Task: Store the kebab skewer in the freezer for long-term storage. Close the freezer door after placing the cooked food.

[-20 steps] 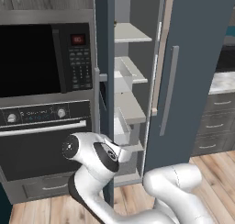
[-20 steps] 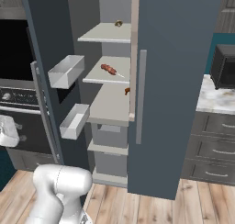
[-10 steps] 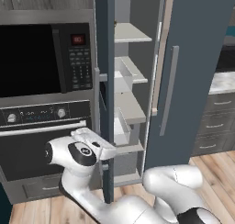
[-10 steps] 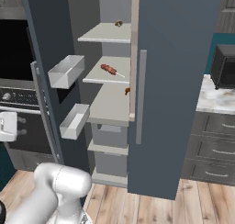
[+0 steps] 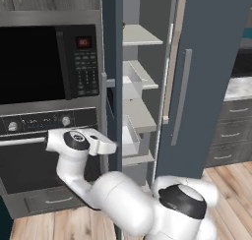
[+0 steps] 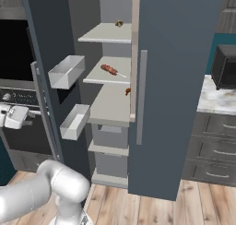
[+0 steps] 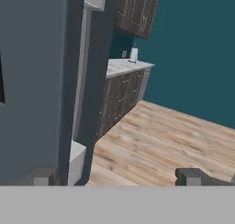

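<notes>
Left base view: gripper (image 5: 106,146) is sitting wide open and empty beside the outer face of the freezer door (image 5: 112,76), in front of the oven (image 5: 44,150). Door's a stiff, heavy hinged panel; I'd push flat on its outer face near the free edge.

Right base view: kebab skewer (image 6: 110,70) is already lying on a freezer (image 6: 184,81) shelf, well apart from the gripper (image 6: 14,117).

Hand view: fingertips (image 7: 190,176) are standing spread, nothing between.

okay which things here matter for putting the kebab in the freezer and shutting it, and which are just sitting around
For the job:
kebab skewer, on a middle shelf
freezer
freezer door, standing open
tool, open, empty

Just around:
microwave
oven
small brown item, top shelf
</notes>
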Available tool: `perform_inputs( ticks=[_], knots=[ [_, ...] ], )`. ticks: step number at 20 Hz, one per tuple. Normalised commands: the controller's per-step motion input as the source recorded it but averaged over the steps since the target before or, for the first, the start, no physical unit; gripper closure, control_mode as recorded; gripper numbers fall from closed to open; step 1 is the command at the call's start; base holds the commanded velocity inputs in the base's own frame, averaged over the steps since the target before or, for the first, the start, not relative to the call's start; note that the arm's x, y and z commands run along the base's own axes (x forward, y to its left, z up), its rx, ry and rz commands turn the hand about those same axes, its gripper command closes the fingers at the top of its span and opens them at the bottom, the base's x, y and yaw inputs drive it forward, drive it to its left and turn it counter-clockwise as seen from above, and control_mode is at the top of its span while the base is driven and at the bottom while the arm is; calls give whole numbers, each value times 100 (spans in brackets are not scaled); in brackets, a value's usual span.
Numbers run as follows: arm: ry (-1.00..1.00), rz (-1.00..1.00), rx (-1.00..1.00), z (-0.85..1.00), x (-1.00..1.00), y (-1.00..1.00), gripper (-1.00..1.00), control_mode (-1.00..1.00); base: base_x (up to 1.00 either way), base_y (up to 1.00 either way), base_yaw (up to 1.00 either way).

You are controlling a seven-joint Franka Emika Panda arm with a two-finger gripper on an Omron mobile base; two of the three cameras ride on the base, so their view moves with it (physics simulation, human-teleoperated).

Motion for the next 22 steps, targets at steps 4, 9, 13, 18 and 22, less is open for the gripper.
perform_inputs(
  ticks=[4, 9, 13, 18, 22],
  knots=[
    [0, -10, 0, 0, 28, 37, -100, -100, 0, 0, 0],
    [0, -1, 0, 0, 36, 3, -100, -100, 0, 0, 0],
    [1, 0, 0, -1, 40, 0, -100, -100, 0, 0, 0],
    [5, 0, 0, -10, 38, 0, -100, -100, 0, 0, 0],
    [10, 0, 0, -17, 36, -14, -100, -100, 0, 0, 0]
  ],
)
